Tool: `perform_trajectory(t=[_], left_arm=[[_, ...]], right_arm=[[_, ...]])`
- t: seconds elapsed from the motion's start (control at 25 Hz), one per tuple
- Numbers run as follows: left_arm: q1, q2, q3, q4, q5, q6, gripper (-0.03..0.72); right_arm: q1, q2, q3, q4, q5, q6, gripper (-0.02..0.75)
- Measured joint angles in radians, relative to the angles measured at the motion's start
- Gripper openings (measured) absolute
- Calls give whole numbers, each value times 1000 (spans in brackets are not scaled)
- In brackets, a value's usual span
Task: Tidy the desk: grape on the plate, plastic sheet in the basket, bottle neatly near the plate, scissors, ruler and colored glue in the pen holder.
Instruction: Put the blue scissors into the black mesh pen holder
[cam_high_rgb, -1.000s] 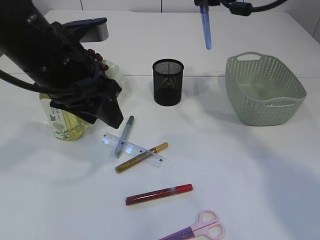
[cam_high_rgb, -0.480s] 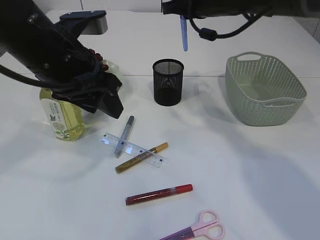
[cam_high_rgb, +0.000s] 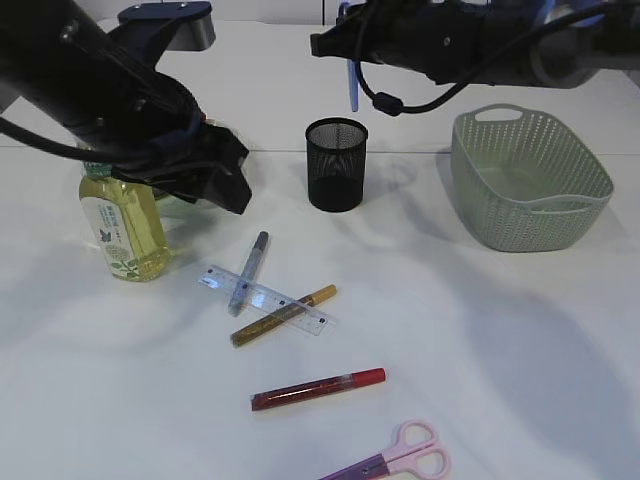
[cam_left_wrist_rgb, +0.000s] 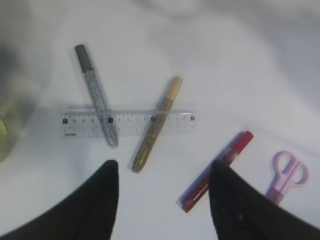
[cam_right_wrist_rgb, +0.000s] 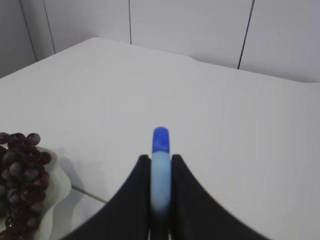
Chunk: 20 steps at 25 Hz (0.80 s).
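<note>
Lying nearest are the pink scissors (cam_high_rgb: 395, 460) and a red glue pen (cam_high_rgb: 318, 388); beyond them the clear ruler (cam_high_rgb: 264, 300) lies across the gold (cam_high_rgb: 284, 314) and silver glue pens (cam_high_rgb: 248, 271). Above these the left gripper (cam_left_wrist_rgb: 162, 185) hangs wide and empty beside the bottle (cam_high_rgb: 123, 230). Farther back, the right gripper (cam_right_wrist_rgb: 160, 167) pinches a blue glue pen (cam_high_rgb: 352, 85) above the pen holder (cam_high_rgb: 336, 165), with grapes (cam_right_wrist_rgb: 19, 162) on the plate (cam_right_wrist_rgb: 56, 192).

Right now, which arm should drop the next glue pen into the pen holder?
Right. The right gripper is shut on the blue glue pen, hanging almost above the pen holder. The left gripper is open and empty over the ruler, so it would need to grasp first.
</note>
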Motion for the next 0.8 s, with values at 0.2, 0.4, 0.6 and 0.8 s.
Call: perform_trajectory(t=[0.2, 0.4, 0.6, 0.8], left_arm=[[0, 0, 0, 1, -19, 0, 423], [0, 0, 0, 2, -25, 0, 423], [0, 0, 0, 4, -27, 0, 423], [0, 0, 0, 4, -27, 0, 422]], right_arm=[[0, 38, -13, 0, -27, 16, 81], [4, 69, -13, 2, -52, 41, 81], [12, 82, -15, 3, -76, 55, 81], [12, 112, -38, 3, -81, 60, 81]])
